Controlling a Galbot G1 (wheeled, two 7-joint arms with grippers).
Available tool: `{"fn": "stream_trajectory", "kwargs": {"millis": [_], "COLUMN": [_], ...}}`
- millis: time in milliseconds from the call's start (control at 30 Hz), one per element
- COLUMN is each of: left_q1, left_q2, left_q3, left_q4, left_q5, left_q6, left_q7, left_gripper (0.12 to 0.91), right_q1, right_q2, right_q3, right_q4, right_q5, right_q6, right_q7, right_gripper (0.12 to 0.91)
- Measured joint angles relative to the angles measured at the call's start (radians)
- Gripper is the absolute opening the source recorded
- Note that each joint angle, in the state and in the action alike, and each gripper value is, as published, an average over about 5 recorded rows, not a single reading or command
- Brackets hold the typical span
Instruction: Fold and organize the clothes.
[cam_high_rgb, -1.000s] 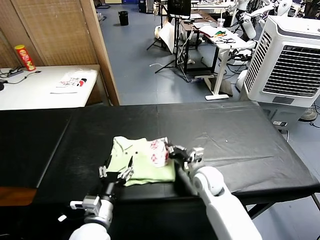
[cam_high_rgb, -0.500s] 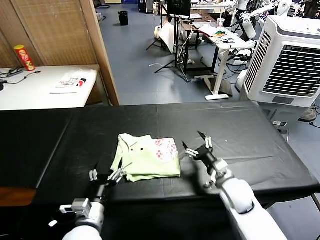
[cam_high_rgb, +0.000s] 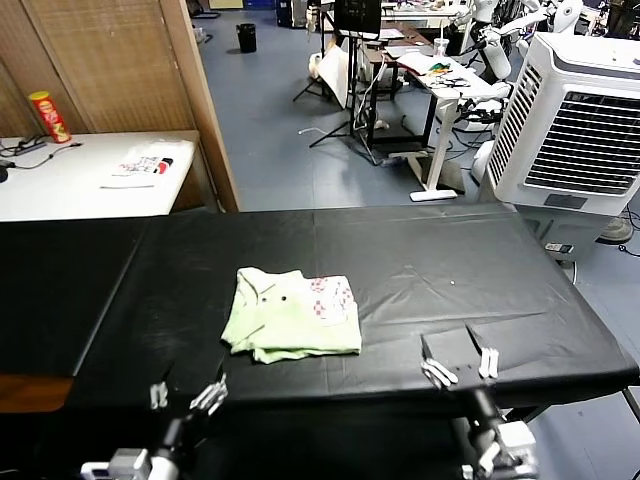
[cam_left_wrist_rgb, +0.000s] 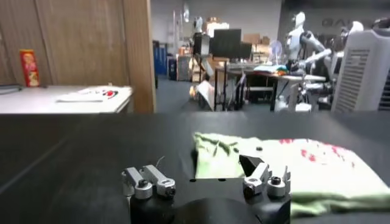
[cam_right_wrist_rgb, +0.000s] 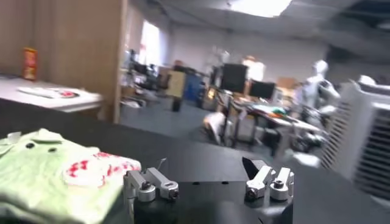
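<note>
Pale green shirt (cam_high_rgb: 293, 314) sits folded mid-table in your head view, so it looks basically done. Left gripper (cam_high_rgb: 187, 394) and right gripper (cam_high_rgb: 460, 362) sit at the near edge. Both wrist views show spread, empty claws.

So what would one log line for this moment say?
shirt: folded, lying free on black table cover | left pincer: open, empty, at near edge | right pincer: open, empty, at near edge

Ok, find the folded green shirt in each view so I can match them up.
Head view: folded green shirt lies mid-table on the black cover, ahead of both grippers.
Left wrist view: shirt just beyond the gripper's fingers.
Right wrist view: shirt off to one side.
Shared landmark: the pink-white patch.
</note>
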Motion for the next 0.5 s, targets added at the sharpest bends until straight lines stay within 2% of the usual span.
{"fn": "stream_trajectory", "kwargs": {"millis": [67,200,333,500], "left_q1": [0.033,0.088,0.117,0.127], "left_q2": [0.001,0.009,0.020,0.023], "left_q3": [-0.010,-0.037,-0.071,-0.091], "left_q4": [-0.028,-0.083,-0.117,-0.129], "left_q5": [-0.012,-0.018,-0.040,-0.050], "left_q6": [0.032,0.075,0.106,0.118], "left_q7": [-0.018,-0.019,-0.016,-0.015], "left_gripper": [0.798,0.798,0.798,0.798], "right_q1": [-0.067,-0.174,-0.227,-0.251], "right_q2": [0.010,0.020,0.022,0.023], "right_q3": [0.020,0.035,0.040,0.043], "right_q4": [0.044,0.109,0.144,0.161], "right_q5": [0.021,0.052,0.055,0.054], "right_q6": [-0.027,-0.067,-0.078,-0.079], "right_q7": [0.029,0.063,0.068,0.068], "right_gripper": [0.798,0.798,0.798,0.798]}}
